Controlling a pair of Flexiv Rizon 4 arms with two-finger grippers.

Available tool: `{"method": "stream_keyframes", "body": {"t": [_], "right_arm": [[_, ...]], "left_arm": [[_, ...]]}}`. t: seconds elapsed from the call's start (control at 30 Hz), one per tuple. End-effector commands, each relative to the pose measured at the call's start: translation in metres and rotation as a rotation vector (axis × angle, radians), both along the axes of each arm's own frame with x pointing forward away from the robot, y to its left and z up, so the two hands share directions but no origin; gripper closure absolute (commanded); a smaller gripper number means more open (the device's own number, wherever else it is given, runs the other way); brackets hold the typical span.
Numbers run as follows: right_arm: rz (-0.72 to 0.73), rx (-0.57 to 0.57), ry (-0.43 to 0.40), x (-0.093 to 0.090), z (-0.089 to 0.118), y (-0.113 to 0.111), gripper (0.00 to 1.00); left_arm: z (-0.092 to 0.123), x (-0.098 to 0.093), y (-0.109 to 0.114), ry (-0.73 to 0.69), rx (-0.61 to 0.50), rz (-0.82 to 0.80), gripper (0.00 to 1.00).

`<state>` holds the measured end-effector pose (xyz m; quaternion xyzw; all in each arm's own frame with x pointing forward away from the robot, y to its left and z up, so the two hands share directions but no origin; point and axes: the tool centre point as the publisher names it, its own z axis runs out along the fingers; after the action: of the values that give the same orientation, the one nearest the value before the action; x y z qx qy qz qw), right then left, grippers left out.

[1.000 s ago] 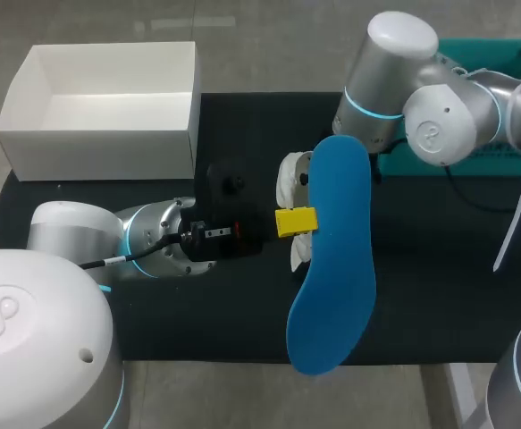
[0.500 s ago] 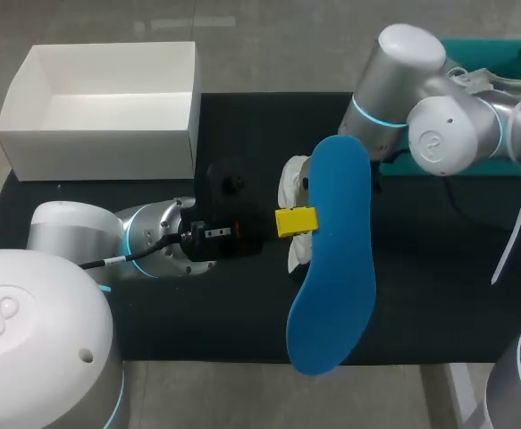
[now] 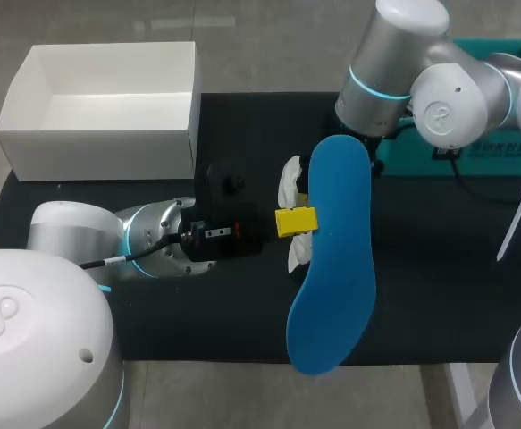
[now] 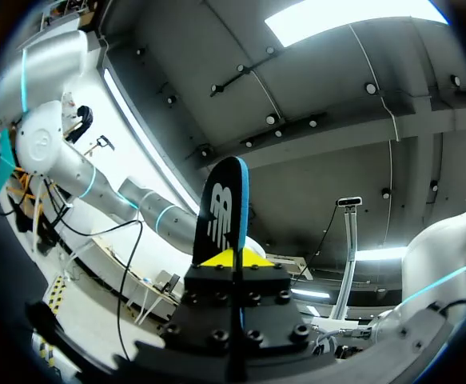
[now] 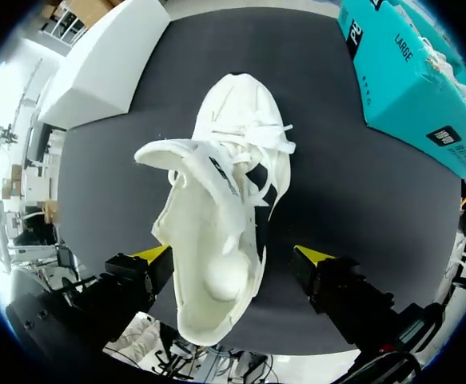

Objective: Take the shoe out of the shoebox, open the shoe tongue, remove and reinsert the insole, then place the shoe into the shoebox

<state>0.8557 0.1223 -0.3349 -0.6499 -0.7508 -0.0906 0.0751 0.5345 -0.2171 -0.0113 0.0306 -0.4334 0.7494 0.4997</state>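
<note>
A long blue insole (image 3: 331, 259) is held up over the black mat, with my left gripper (image 3: 296, 221) shut on its edge. In the left wrist view the insole (image 4: 225, 212) stands edge-on between the yellow tips of the left gripper (image 4: 234, 258). A white shoe (image 5: 217, 200) lies on the mat, tongue pulled up and laces loose. My right gripper (image 5: 233, 256) hangs over its heel end, open, with a finger on each side. In the head view the shoe (image 3: 290, 183) peeks out from under the insole. The white shoebox (image 3: 108, 152) sits empty at the far left.
A teal box (image 3: 510, 165) lies at the mat's right side, close beside my right arm (image 3: 403, 71). The black mat (image 3: 421, 268) covers the table's middle. The shoebox's corner (image 5: 113, 56) shows beyond the shoe's toe in the right wrist view.
My right arm has lifted a little and its gripper has opened. The left arm and the insole have stayed where they were.
</note>
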Motion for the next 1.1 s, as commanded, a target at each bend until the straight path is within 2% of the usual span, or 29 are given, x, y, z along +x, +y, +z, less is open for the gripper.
{"method": "stream_keyframes", "body": {"t": [0.03, 0.07, 1.1], "right_arm": [[0.012, 0.027, -0.021, -0.0061, 0.024, -0.0073, 0.0], [0.054, 0.018, -0.026, -0.0051, 0.0299, -0.0062, 0.0], [0.054, 0.018, -0.026, -0.0051, 0.0299, -0.0062, 0.0]], "left_arm": [[-0.0008, -0.0005, 0.0002, 0.001, -0.002, 0.001, 1.0], [-0.0008, -0.0005, 0.0002, 0.001, -0.002, 0.001, 1.0], [-0.0008, -0.0005, 0.0002, 0.001, -0.002, 0.001, 1.0]]}}
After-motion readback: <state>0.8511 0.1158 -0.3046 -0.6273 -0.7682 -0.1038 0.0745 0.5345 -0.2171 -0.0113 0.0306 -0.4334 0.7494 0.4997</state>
